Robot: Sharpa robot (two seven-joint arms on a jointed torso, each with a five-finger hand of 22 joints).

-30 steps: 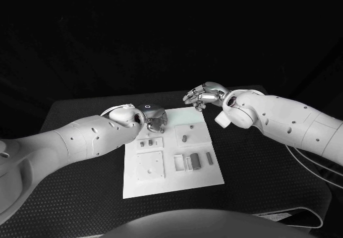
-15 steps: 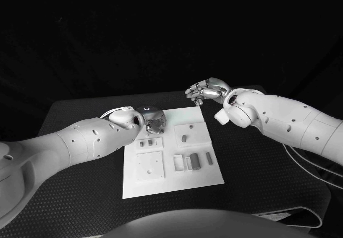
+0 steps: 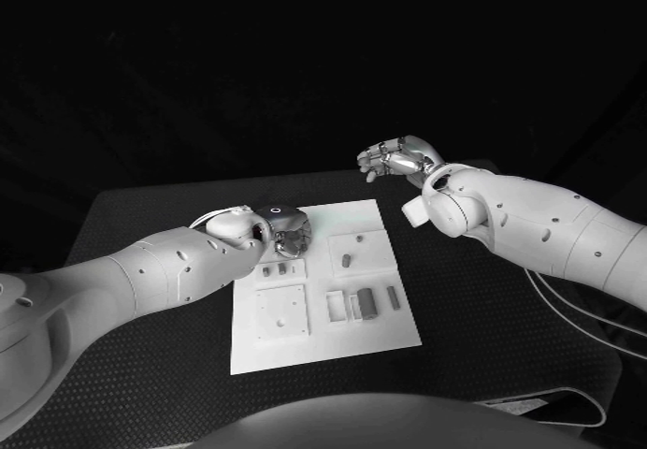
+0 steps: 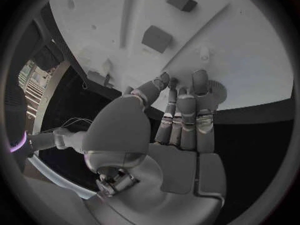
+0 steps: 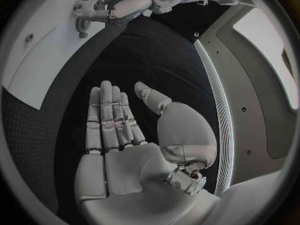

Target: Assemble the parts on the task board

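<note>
Left robot hand hovers over the white task board's far end, fingers curled, holding nothing; right robot hand is raised beyond the tabletop, fingers straight, holding nothing; no readable writing

Our two hands at the task board on the black table

We hold our left hand low over the board's far left corner, fingers curled downward — whether they touch the board or grip anything, we cannot tell. Our right hand hangs raised beyond the board's far right corner, well apart from it. On the board we see small parts — a cluster near the middle right, one farther up, two small ones at the left.
</note>
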